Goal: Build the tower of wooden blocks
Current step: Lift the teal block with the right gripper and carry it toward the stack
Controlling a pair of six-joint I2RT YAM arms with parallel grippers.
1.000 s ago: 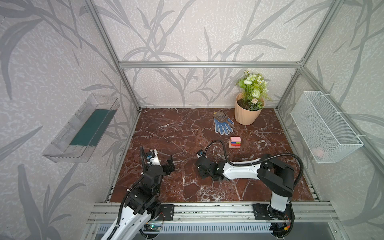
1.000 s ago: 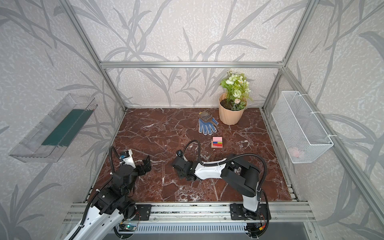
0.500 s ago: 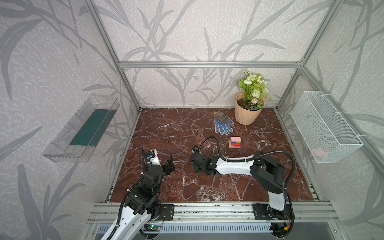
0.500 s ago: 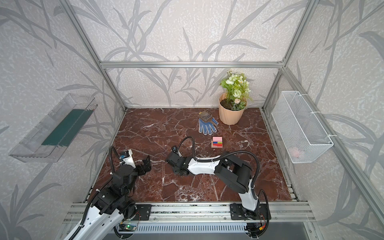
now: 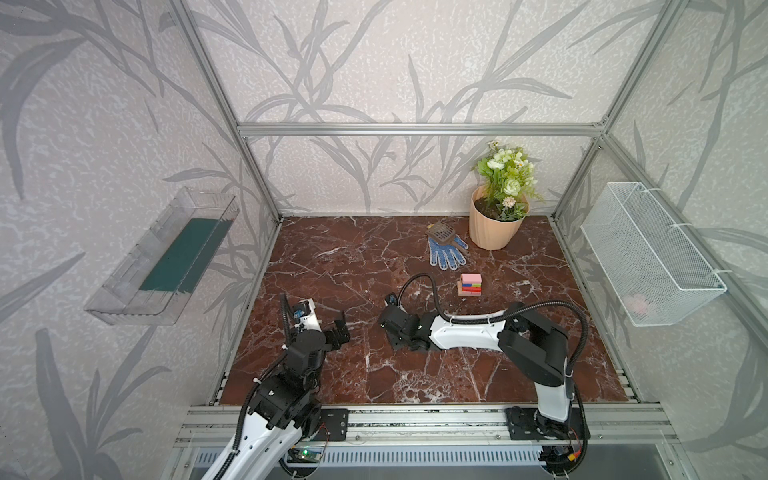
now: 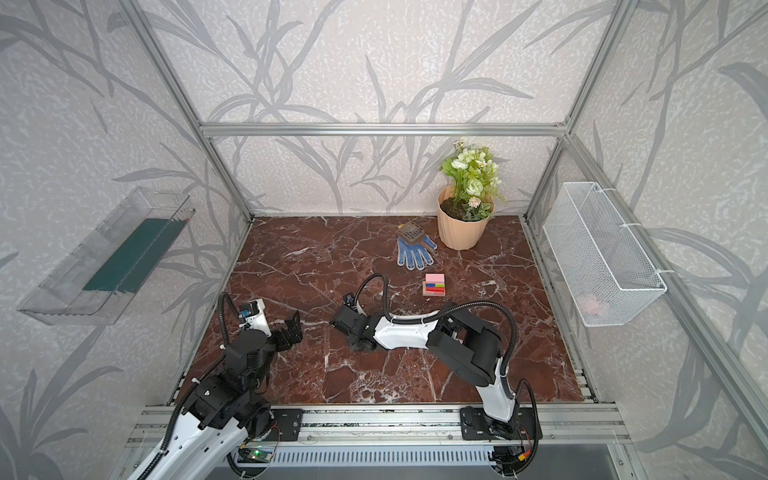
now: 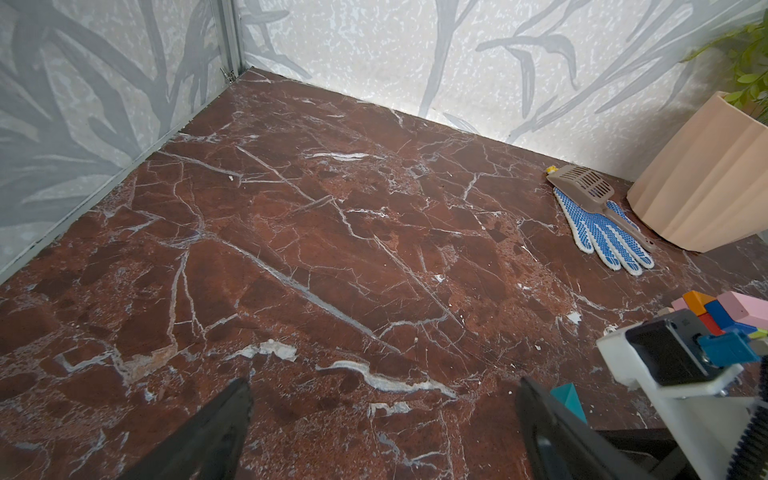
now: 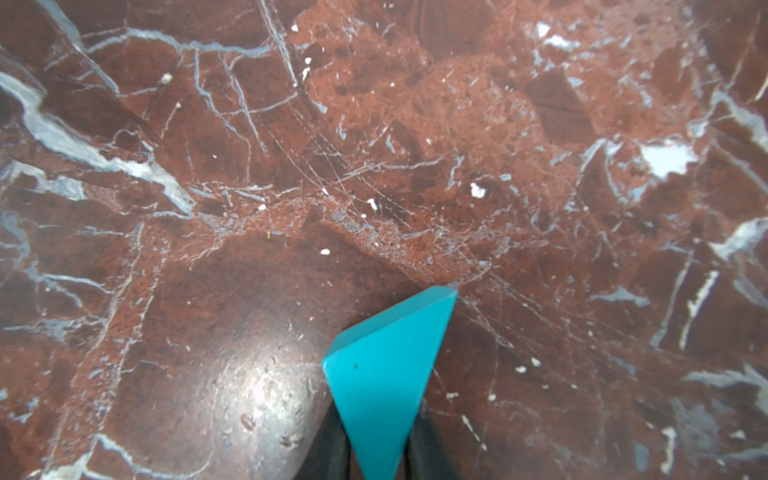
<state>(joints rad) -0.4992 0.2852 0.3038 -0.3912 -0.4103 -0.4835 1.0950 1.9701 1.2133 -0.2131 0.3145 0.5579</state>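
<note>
- Teal wedge (image 8: 386,386) sits clamped between the closed jaws of the right gripper (image 8: 376,451), its tip jutting out ahead over the marble (image 8: 374,124).
- Tower (image 5: 470,285), pink on top, stands well apart from that gripper, back alongside its arm.
- Left gripper (image 5: 340,330) is spread wide, holding nothing.

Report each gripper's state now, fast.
Left gripper: open, holding nothing.
Right gripper: shut on the teal wedge.
</note>
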